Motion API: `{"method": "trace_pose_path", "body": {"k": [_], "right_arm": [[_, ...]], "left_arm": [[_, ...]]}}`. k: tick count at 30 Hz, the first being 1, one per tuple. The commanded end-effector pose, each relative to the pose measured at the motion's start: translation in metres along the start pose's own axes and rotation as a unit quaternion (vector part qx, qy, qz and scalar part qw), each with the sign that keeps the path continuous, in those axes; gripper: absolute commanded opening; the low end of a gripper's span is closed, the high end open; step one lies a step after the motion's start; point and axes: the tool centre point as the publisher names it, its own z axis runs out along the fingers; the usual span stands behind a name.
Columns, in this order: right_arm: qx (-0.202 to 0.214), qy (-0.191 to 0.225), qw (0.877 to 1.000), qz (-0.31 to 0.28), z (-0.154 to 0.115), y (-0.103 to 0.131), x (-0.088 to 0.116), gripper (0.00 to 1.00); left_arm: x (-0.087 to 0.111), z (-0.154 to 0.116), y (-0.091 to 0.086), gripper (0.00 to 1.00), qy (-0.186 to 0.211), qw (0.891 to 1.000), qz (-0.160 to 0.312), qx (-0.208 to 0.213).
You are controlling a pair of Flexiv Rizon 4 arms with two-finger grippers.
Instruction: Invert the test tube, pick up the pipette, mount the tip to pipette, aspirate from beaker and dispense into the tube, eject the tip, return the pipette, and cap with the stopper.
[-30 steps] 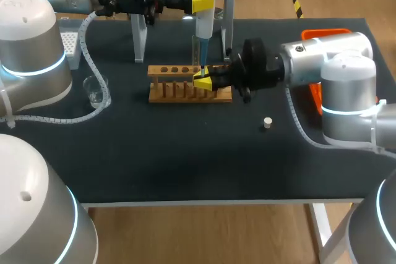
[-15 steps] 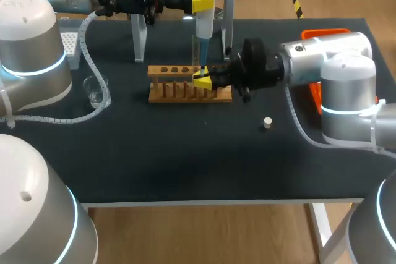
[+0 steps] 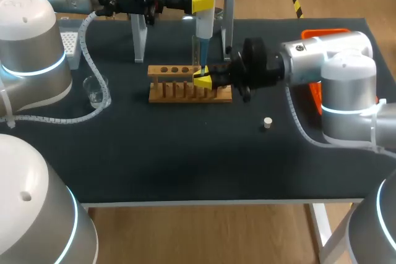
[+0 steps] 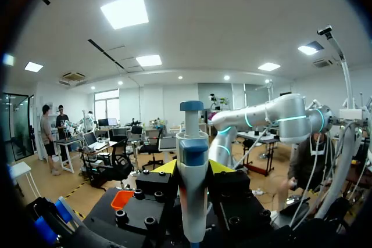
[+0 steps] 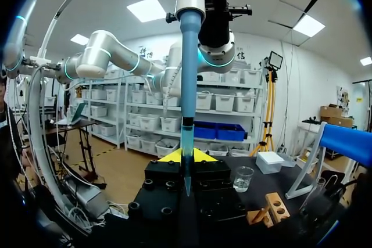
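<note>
Taking the rack (image 3: 173, 91) as the dial's centre in my head view, the beaker (image 3: 94, 89) sits at 9 o'clock, well apart. The stopper (image 3: 267, 122) lies on the table (image 3: 185, 165) at 4 o'clock. The stand (image 3: 139, 35) rises behind at 11 o'clock, and the bin (image 3: 325, 32) is at 2 o'clock. My right gripper (image 3: 202, 80) is at the rack's 3 o'clock end. The pipette (image 3: 204, 26) hangs upright over it, held in my left gripper (image 3: 201, 2).

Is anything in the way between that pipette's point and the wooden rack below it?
Only the right gripper, which sits at the wooden rack straight under the pipette. In the right wrist view the tip points down at that gripper. Nothing else visible intervenes; the test tube cannot be made out.
</note>
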Motion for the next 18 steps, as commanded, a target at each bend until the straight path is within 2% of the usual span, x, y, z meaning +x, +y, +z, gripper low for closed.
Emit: {"method": "trace_pose_path", "body": {"k": [1, 18], "right_arm": [[0.002, 0.0, 1.0, 0.0, -0.0006, 0.0018, 0.0001, 0.0], [-0.001, 0.0, 1.0, -0.004, 0.0005, 0.0086, -0.002, 0.0]], "left_arm": [[-0.0006, -0.0015, -0.0005, 0.0, 0.002, 1.0, 0.0, -0.001], [-0.0006, -0.0015, -0.0005, 0.0, 0.002, 1.0, 0.0, -0.001]]}}
